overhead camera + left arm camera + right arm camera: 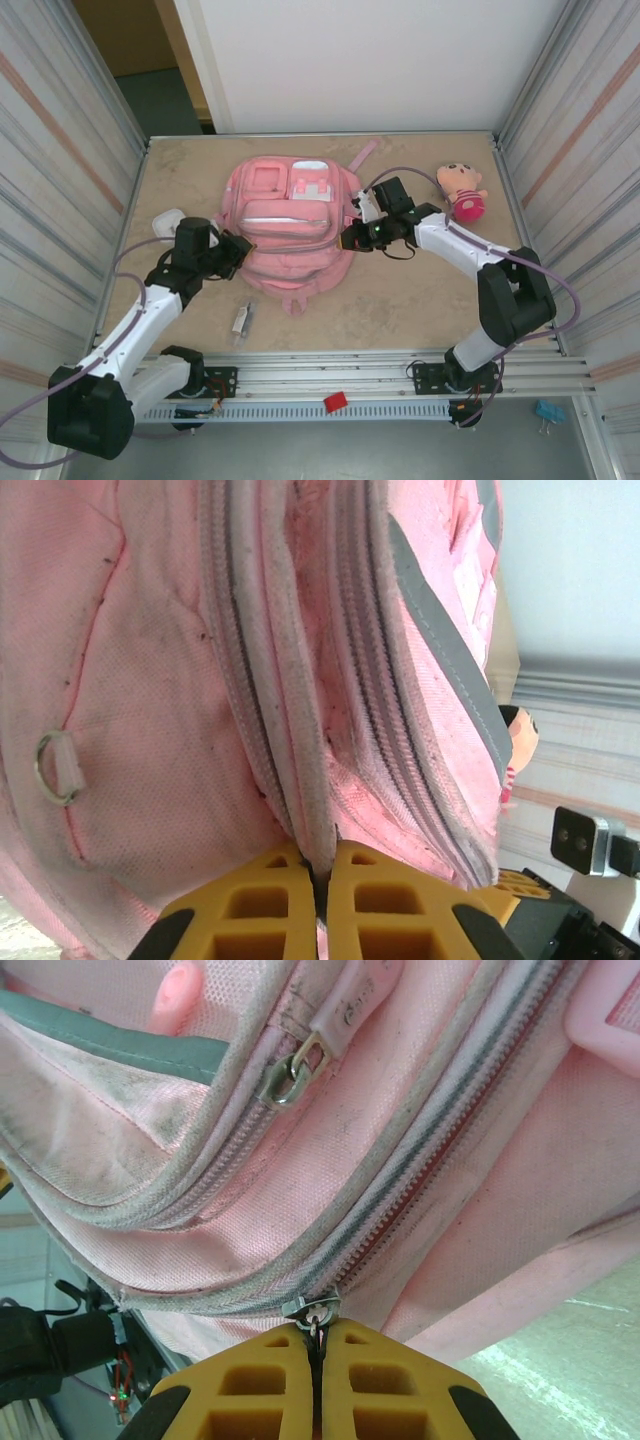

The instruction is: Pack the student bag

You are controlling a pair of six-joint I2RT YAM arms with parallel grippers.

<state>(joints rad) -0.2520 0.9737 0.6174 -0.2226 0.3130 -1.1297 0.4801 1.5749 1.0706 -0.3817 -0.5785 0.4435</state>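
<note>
- Top external view: the student bag (290, 225) lies flat on the desk (400, 300), between the two grippers, with its white and clear panels on the side away from the arm bases.
- The left gripper (238, 252) meets the bag's left edge and the right gripper (352, 238) meets its right edge, so the two face each other across the bag.
- Left wrist view: the left gripper's yellow fingers (265, 900) are pressed together on a fold of the bag's zip seam, which is pinched between the tips. The pink fabric rises straight ahead of them.
- A small metal D-ring (52, 770) on a fabric loop sits ahead of those fingertips and off to the left in this view. A grey strip (440, 650) runs along the bag to their right.
- Right wrist view: the right gripper is clamped on a metal zip pull (314, 1313) at the end of a long open zip that runs away from the tips, up and to the right.
- A second zip slider (285, 1080) hangs farther ahead of the right gripper, on a closed zip.
- A small doll (462, 192) in a pink dress lies on the desk beyond the right gripper, on its outer side, apart from the bag.
- A white object (168, 220) rests just outside the left gripper, and a small packet (241, 320) lies on the desk behind it, toward the arm bases.
</note>
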